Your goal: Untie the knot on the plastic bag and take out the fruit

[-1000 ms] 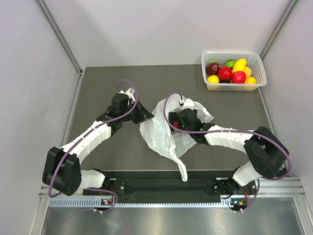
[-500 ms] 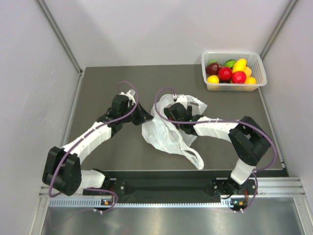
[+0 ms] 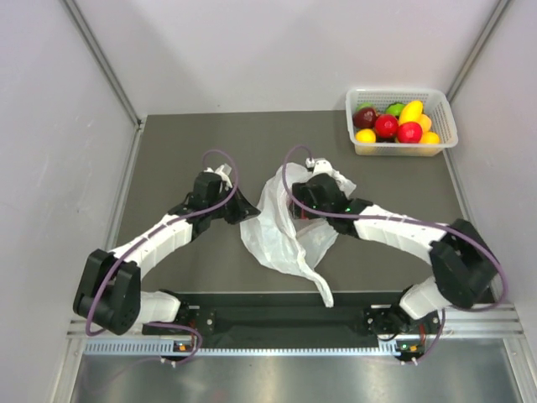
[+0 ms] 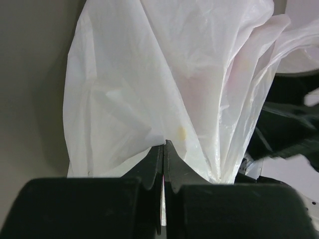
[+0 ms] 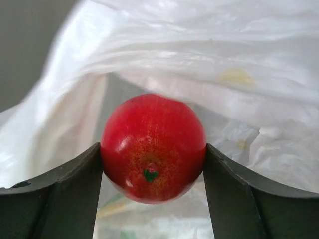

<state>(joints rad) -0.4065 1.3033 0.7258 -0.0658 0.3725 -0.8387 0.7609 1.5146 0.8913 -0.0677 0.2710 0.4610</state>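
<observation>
The thin white plastic bag (image 3: 281,231) lies crumpled between my two arms, its mouth open. My left gripper (image 3: 245,210) is shut on the bag's left edge; in the left wrist view the closed tips (image 4: 164,145) pinch the film of the bag (image 4: 149,74). My right gripper (image 3: 304,201) reaches into the bag from the right. In the right wrist view it (image 5: 153,159) is shut on a glossy red round fruit (image 5: 153,147), with the bag (image 5: 199,45) draped above and behind it. The held fruit is partly hidden in the top view.
A white basket (image 3: 401,90) stands at the back right corner, holding a dark red apple (image 3: 364,117), a green fruit (image 3: 393,108), a yellow oblong fruit (image 3: 411,111), red fruits (image 3: 386,126) and small yellow ones. Grey walls enclose the table on three sides.
The right arm has swung about inside the bag and the bag's lower tail has shifted left. The left gripper has kept its hold on the bag's edge and moved slightly.
</observation>
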